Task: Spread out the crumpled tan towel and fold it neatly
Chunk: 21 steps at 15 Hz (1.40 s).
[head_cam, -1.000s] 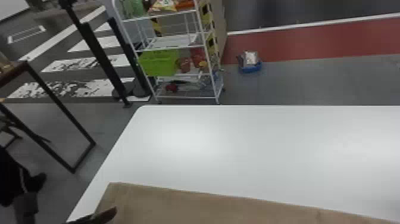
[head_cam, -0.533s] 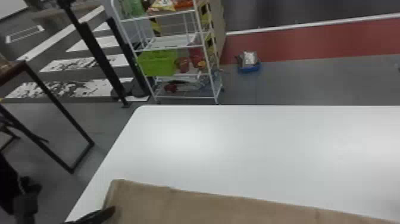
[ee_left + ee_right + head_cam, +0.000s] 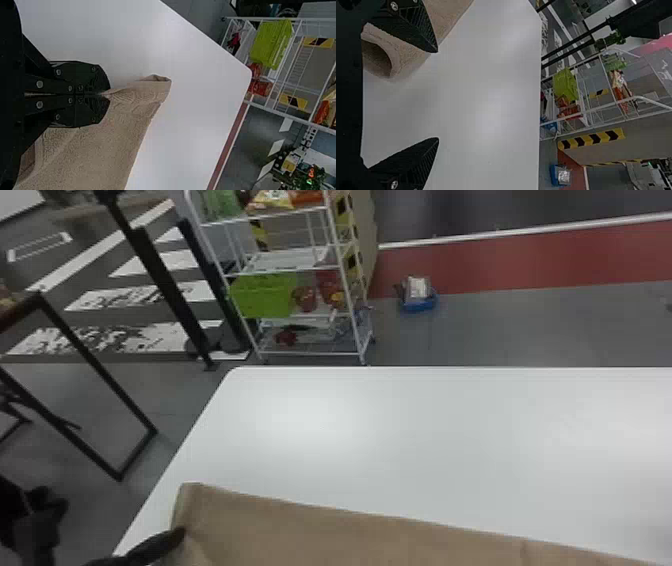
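The tan towel (image 3: 325, 535) lies across the near part of the white table, its far edge nearly straight. At the towel's left edge is my left gripper (image 3: 175, 535). In the left wrist view the left gripper (image 3: 104, 94) is closed on a pinched fold near one corner of the towel (image 3: 119, 130). My right gripper (image 3: 438, 95) stands wide open in the right wrist view, with bare table between its fingers. One of its fingers overlaps the edge of the towel (image 3: 415, 59), beside a curled, raised part; whether they touch I cannot tell.
The white table (image 3: 400, 430) stretches beyond the towel, its left edge running close by the left gripper. Behind the table stands a white shelf cart (image 3: 310, 352) with a green basket (image 3: 265, 295). A blue container (image 3: 419, 302) sits on the floor.
In the head view the left gripper and the towel's left corner have shifted slightly away from the near edge; the towel's far edge looks slightly higher at the left.
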Tool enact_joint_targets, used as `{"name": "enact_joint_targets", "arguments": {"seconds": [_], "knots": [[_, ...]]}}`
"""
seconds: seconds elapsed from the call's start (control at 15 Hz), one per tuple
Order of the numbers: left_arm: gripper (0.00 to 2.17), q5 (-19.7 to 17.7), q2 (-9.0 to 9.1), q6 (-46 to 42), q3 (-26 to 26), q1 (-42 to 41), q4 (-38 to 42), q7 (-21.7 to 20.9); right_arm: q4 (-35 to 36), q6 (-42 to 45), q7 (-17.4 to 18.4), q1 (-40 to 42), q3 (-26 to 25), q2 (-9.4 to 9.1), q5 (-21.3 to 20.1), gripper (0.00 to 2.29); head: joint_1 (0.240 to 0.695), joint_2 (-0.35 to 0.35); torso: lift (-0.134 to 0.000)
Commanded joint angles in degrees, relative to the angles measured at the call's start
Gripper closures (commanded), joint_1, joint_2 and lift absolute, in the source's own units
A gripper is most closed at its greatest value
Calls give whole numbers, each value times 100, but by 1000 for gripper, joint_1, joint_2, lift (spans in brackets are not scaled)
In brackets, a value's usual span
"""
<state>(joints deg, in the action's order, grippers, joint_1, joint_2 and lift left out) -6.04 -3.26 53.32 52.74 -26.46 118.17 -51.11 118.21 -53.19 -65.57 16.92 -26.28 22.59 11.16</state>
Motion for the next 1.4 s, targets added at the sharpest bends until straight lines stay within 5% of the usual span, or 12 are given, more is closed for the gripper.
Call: {"name": "enact_joint_targets", "arguments": {"seconds": [0.0, 0.27, 0.4, 0.47, 1.2, 1.33], "knots": [[2007, -47, 53, -80, 52, -43, 136, -4, 0, 14, 0, 4, 0, -18, 0, 87, 695, 336, -122], [1851, -20, 203, -519, 43, -201, 356, 4, -70, 207, 0, 4, 61, -35, -9, 87, 695, 331, -122], [117, 217, 115, -537, -27, -184, 163, 101, -79, 278, 0, 40, 70, -26, -9, 87, 695, 333, -122], [-1, 252, 115, -537, -45, -184, 119, 189, -88, 330, 0, 48, 70, -26, -9, 87, 695, 339, -122], [113, 463, -167, -467, -238, -17, -417, 505, -97, 383, -88, 75, 61, 0, -9, 87, 695, 350, -122], [316, 489, -167, -467, -238, -17, -409, 418, -88, 383, -88, 75, 53, 9, 0, 87, 695, 350, -122]]}}
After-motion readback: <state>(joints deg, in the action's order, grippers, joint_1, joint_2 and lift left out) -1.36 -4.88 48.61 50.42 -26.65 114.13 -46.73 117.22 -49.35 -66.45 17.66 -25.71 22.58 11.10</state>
